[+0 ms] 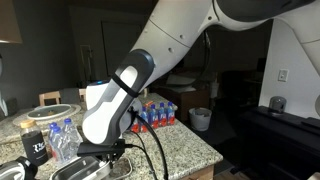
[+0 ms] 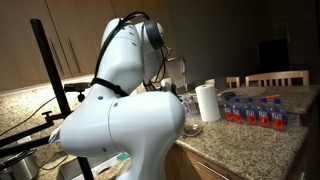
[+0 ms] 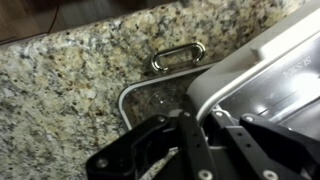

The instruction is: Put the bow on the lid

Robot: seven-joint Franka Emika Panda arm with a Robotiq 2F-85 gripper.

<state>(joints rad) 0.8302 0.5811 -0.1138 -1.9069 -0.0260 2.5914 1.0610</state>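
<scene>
In the wrist view the bow [image 3: 265,70], a silver stainless-steel tub, fills the right side, tilted, with its corner over the lid. The lid [image 3: 150,100], a flat clear cover with a raised rim, lies on the granite counter and is partly hidden under the tub and the fingers. My gripper [image 3: 215,125] is shut on the tub's wall at its near corner. In an exterior view the gripper [image 1: 100,152] is low over the counter with the silver tub [image 1: 82,167] under it. In the other exterior view the arm hides the tub, the lid and the gripper.
A metal carabiner [image 3: 178,57] lies on the counter just beyond the lid. Loose water bottles [image 1: 60,140] stand close to the gripper. A pack of bottles [image 1: 155,115] sits further back. A paper towel roll [image 2: 207,100] and a glass dish [image 2: 190,128] stand on the counter.
</scene>
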